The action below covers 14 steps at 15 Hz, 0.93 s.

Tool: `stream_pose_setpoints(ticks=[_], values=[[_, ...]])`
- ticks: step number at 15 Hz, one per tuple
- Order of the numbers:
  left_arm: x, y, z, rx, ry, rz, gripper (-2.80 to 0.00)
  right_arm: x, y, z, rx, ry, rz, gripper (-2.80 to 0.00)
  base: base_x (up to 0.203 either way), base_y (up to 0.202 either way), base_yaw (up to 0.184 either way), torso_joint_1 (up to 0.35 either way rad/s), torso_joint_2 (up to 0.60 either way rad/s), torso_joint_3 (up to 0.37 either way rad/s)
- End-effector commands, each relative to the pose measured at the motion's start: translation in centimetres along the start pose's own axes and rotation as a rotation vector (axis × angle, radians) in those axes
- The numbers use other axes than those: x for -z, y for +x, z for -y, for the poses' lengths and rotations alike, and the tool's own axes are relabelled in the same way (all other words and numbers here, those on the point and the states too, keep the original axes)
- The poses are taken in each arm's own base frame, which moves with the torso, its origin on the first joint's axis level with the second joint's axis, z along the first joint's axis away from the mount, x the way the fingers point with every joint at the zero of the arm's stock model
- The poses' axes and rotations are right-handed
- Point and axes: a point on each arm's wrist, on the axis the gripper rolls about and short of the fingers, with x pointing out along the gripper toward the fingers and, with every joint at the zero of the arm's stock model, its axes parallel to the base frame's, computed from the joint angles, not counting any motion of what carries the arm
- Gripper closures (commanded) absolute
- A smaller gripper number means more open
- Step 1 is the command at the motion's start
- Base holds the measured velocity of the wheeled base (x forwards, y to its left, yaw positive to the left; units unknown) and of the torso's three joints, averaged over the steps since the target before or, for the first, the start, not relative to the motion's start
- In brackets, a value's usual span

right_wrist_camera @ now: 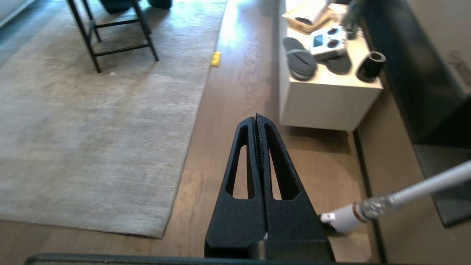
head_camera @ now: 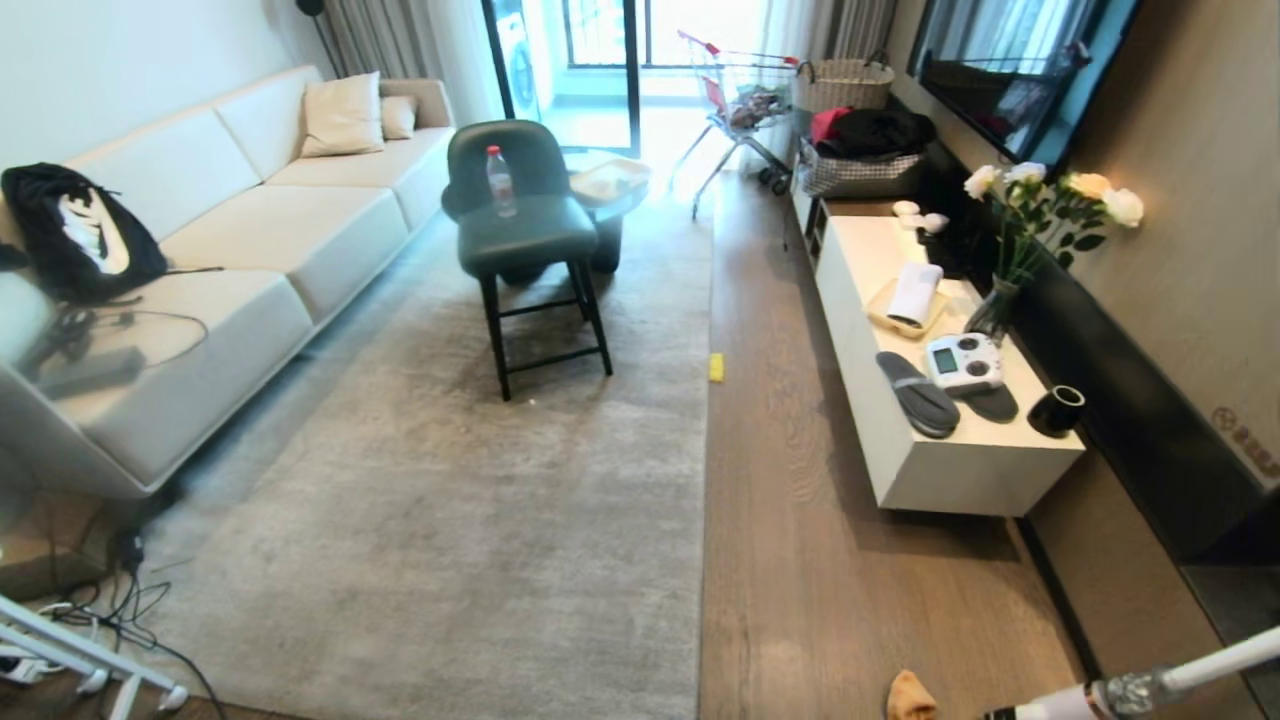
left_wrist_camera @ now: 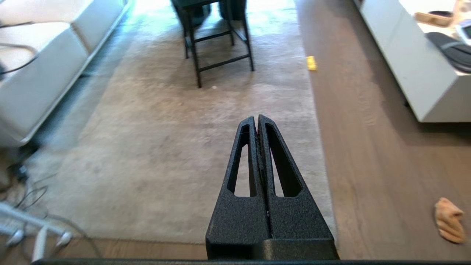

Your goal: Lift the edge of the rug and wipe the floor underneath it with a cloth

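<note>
Black textured plastic forms both grippers, and each one has its two fingers pressed together with nothing between them. The left gripper (left_wrist_camera: 257, 119) hangs above the near part of the large pale grey-beige short-pile rug (head_camera: 450, 520), pointing nearly straight down. The right gripper (right_wrist_camera: 256, 118) hangs in the same manner above the grey-brown wood-grain plank floor (head_camera: 800, 480), to the right of the rug. Neither arm shows in the head view, so both seem to be in a resting pose, pointed nearly straight down; this looks like the start of the task, with nothing grasped yet.

The rug edge (right_wrist_camera: 162, 230), a rounded near corner with a straight border running away along the floor, lies flat, not yet lifted. It is near the right gripper, slightly to its left, which probably makes it a convenient place to begin. The small fluffy orange-yellow terry cloth (head_camera: 910, 697) lies crumpled on the bare floor to the right of that corner, apart from the rug, likely put there for an easy pick.

Further out, a small yellow block (head_camera: 716, 367) sits just beside the rug border, a dark green stool with black legs (head_camera: 525, 240) stands on the rug, and a white low cabinet (head_camera: 940, 420) stands at the right.
</note>
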Motion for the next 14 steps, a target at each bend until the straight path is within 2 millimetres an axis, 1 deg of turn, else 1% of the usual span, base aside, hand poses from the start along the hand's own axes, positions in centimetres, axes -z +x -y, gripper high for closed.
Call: stream_pose_setpoints(ticks=[1,2,14], values=[[0.00,0.01,0.00,0.000,0.000,-0.001,0.00,0.00,0.01,0.00,-0.001,0.000,-0.001,0.00,0.002,0.008,-0.144,0.002,0.00,0.007],[0.00,0.01,0.00,0.000,0.000,-0.001,0.00,0.00,0.01,0.00,-0.001,0.000,-0.002,0.00,0.003,0.006,-0.093,0.005,0.01,0.005],[0.00,0.01,0.00,0.000,0.000,-0.001,0.00,0.00,0.01,0.00,-0.001,-0.001,-0.002,0.00,0.000,0.000,0.000,0.000,0.00,0.000]])
